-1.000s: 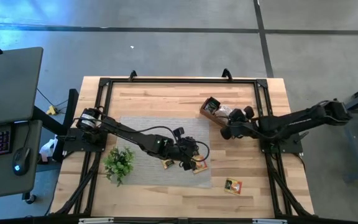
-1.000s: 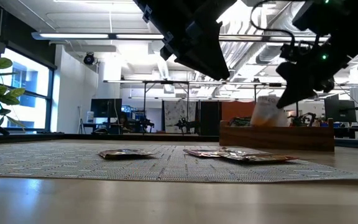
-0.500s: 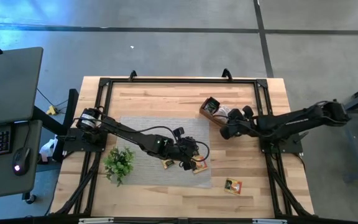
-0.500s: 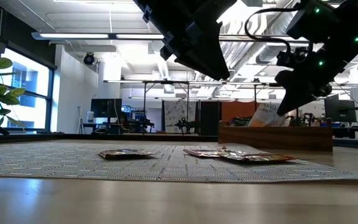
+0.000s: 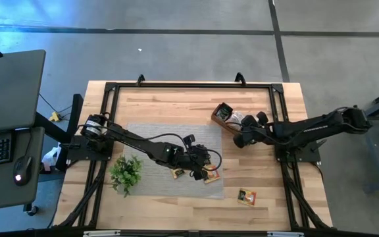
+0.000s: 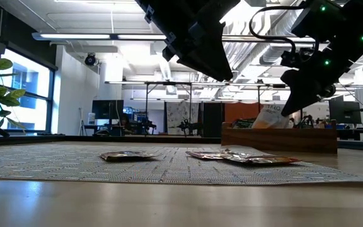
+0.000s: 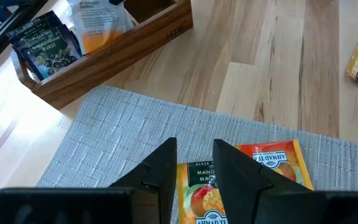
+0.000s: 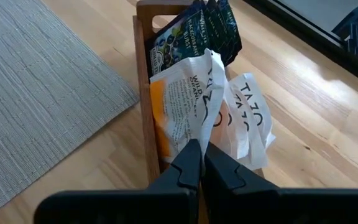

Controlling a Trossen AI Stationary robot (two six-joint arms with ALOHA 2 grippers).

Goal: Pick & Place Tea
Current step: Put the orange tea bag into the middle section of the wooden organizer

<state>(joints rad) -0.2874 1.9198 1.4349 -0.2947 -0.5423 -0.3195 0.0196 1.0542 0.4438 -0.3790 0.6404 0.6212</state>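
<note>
A light wooden table (image 5: 156, 105) is seen from above, with a grey woven mat (image 5: 150, 141) near its middle and a small green plant sprig (image 5: 126, 172) at the mat's left corner.

The left arm reaches across the mat. Its left gripper (image 7: 191, 163) hangs low above a pair of tea sachets (image 7: 247, 177) lying on the mat, one black with mango art and one orange, just beside each other. The jaws stand narrowly apart with nothing between them. Another sachet (image 5: 177, 173) lies on the mat close by, and a yellow-orange sachet (image 5: 246, 196) lies alone on the bare wood beyond the mat's edge.

The right arm stretches in from the right toward a small wooden box (image 8: 146, 93) at the far side of the table, past the mat's corner. The right gripper (image 8: 199, 163) has its jaws pressed together on the edge of an orange-and-white sachet (image 8: 182, 106) standing inside the box. More white sachets (image 8: 247, 118) and dark blackcurrant sachets (image 8: 194, 31) stand in the same box. From table height, the box (image 6: 279, 137) shows behind the flat sachets on the mat.
</note>
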